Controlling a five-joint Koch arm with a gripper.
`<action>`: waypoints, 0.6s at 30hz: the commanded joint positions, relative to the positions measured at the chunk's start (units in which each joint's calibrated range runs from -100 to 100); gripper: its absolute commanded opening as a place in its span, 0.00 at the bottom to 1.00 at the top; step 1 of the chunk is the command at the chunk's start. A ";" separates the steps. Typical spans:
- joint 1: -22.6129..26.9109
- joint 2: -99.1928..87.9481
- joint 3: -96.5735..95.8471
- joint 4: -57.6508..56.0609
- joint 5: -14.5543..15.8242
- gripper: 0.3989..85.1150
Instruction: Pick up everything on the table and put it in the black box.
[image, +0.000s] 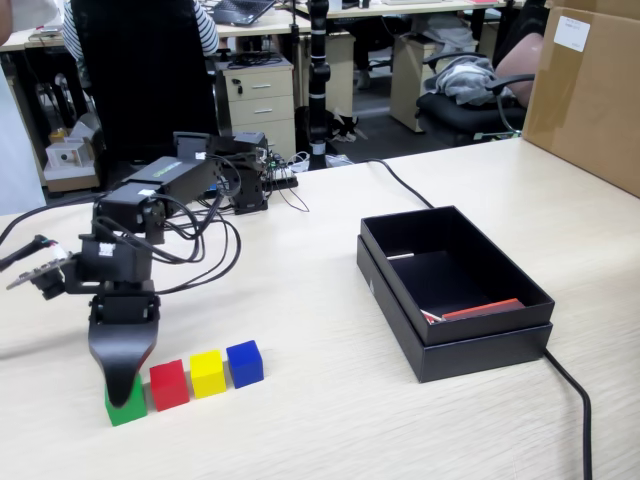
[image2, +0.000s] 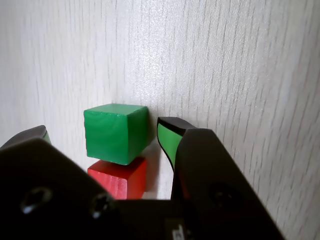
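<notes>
Four small cubes stand in a row on the pale wood-grain table (image: 330, 420): green (image: 128, 408), red (image: 168, 384), yellow (image: 208, 373), blue (image: 245, 363). My gripper (image: 122, 385) points down at the row's left end, over the green cube. In the wrist view the gripper (image2: 105, 129) is open. Its jaws stand on either side of the green cube (image2: 116, 132) with gaps, and the red cube (image2: 120, 177) lies just beside it. The black box (image: 455, 345) stands to the right, with a red strip (image: 480, 309) inside.
A big brown carton (image: 590, 95) stands at the table's far right. A black cable (image: 575, 400) runs past the box's right end to the front edge. The arm's base and wires (image: 230, 190) are at the back left.
</notes>
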 joint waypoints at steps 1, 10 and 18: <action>0.24 -1.27 5.74 2.90 -0.15 0.50; 0.10 1.14 6.65 2.90 0.88 0.01; -1.17 -31.90 -9.40 1.86 3.08 0.01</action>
